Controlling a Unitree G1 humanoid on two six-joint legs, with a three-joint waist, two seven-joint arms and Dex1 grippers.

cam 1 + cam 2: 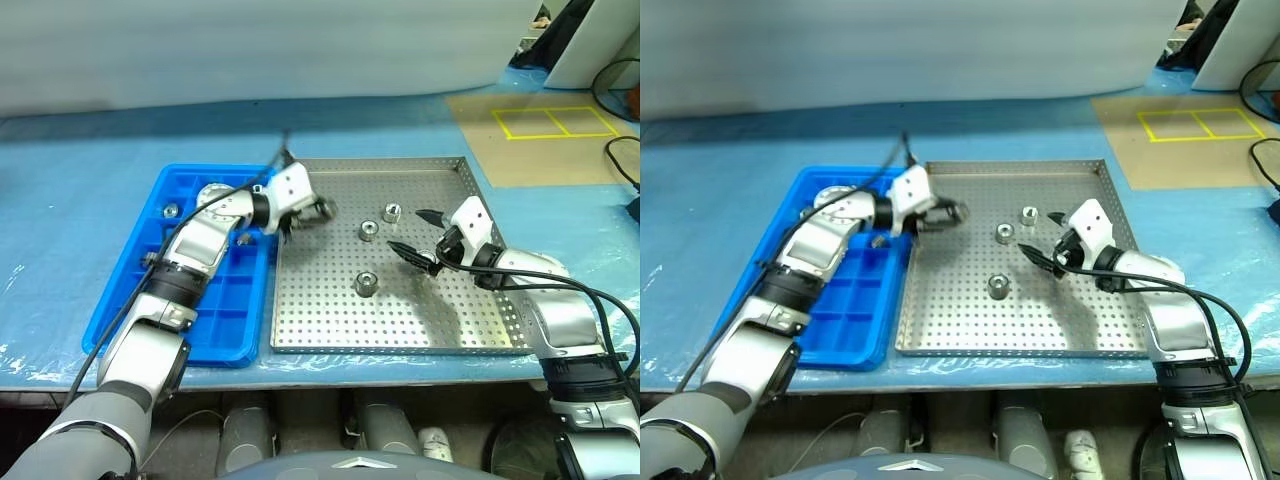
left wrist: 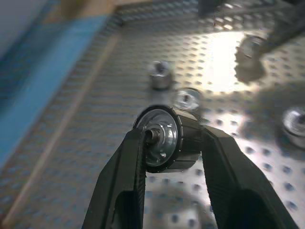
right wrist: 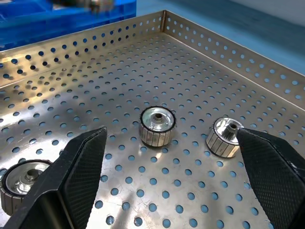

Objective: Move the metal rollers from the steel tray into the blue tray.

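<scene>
The blue tray (image 1: pixel 120 300) lies to the left of the left gripper (image 1: pixel 318 213), just beside the steel tray (image 1: pixel 400 330). Two metal rollers (image 1: pixel 172 211) sit in its far compartments, one near its far-left corner and a larger one (image 1: pixel 212 193) beside the left arm.

The left gripper hovers over the near-left part of the steel tray's far half, its two fingers clamped on a roller (image 2: pixel 167 139), one finger against each side of it.

To the right of that gripper, four loose rollers rest on the perforated floor: one (image 1: pixel 366 284) nearer the robot, one (image 1: pixel 369 230) in the middle, one (image 1: pixel 392 212) farther back, and one by the right gripper's near finger.

The right gripper (image 1: pixel 416 232) hangs just right of the first three rollers, its fingers spread wide apart and holding nothing; in the right wrist view two rollers (image 3: pixel 157 125) lie between its fingertips and a third beside its left finger.
</scene>
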